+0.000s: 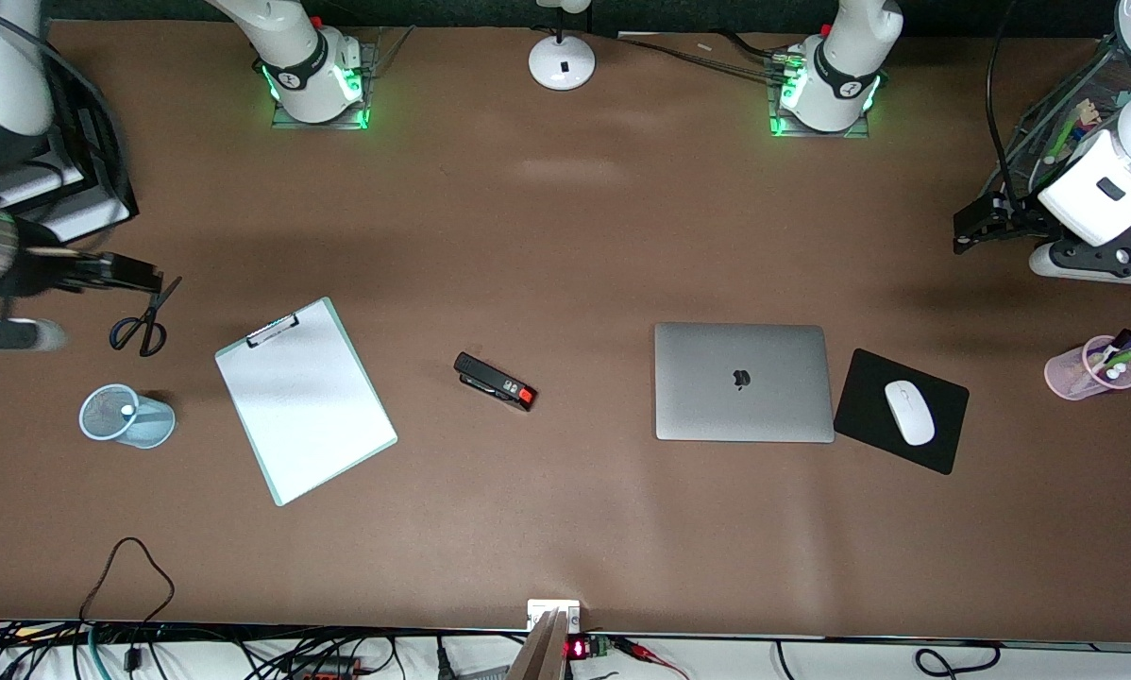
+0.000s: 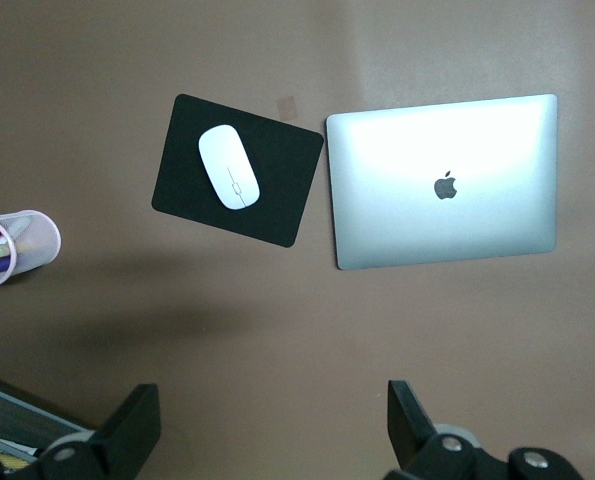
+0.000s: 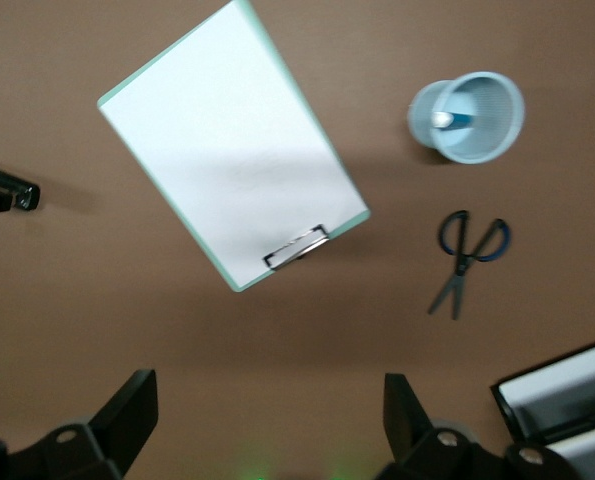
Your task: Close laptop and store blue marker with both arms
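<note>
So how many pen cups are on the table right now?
2. A pale blue mesh cup lies toward the right arm's end, with the blue marker in it. A pink cup of pens lies toward the left arm's end, past the mouse pad. None seem hidden.

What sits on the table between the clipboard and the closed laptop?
Only a black stapler with a red end, between the clipboard and the laptop, in the front view.

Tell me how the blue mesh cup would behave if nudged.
The blue mesh cup looks light, so a nudge would probably slide or tip it. It stands apart from the clipboard, so nothing would stop it. The blue marker inside would likely rattle or spill.
</note>
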`<state>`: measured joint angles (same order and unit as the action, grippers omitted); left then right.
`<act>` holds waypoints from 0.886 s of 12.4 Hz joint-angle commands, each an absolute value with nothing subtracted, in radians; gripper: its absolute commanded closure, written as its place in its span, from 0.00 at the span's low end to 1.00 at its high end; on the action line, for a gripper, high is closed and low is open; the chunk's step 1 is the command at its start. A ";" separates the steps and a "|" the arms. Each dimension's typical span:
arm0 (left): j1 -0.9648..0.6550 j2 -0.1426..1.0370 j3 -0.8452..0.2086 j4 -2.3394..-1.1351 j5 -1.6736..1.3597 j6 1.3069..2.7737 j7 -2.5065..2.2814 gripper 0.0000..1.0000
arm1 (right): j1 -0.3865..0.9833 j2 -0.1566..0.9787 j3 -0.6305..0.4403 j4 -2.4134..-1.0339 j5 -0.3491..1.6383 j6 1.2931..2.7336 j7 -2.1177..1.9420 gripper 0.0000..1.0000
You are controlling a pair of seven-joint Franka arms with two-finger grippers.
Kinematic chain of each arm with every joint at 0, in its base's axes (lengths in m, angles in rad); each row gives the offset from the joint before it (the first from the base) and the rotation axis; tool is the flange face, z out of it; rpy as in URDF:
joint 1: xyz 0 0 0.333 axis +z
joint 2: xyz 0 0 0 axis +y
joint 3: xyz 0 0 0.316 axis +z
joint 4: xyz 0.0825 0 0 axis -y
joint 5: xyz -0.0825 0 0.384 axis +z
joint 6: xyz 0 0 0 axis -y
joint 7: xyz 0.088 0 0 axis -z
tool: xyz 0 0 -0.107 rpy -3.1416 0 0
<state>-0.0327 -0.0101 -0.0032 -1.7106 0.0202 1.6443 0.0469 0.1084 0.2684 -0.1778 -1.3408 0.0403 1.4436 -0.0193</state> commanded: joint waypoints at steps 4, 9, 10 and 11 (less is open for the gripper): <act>-0.035 -0.025 -0.003 -1.709 0.023 1.629 0.043 0.00 | 0.038 0.183 -0.164 -1.394 0.028 1.405 -0.028 0.00; -0.035 -0.025 -0.003 -1.709 0.023 1.629 0.043 0.00 | 0.051 0.082 -0.163 -1.541 0.028 1.509 -0.026 0.00; -0.035 -0.025 -0.003 -1.709 0.023 1.629 0.043 0.00 | 0.051 0.049 -0.164 -1.589 0.028 1.544 -0.026 0.00; -0.034 -0.025 -0.003 -1.709 0.023 1.629 0.043 0.00 | 0.051 0.031 -0.164 -1.612 0.028 1.555 -0.026 0.00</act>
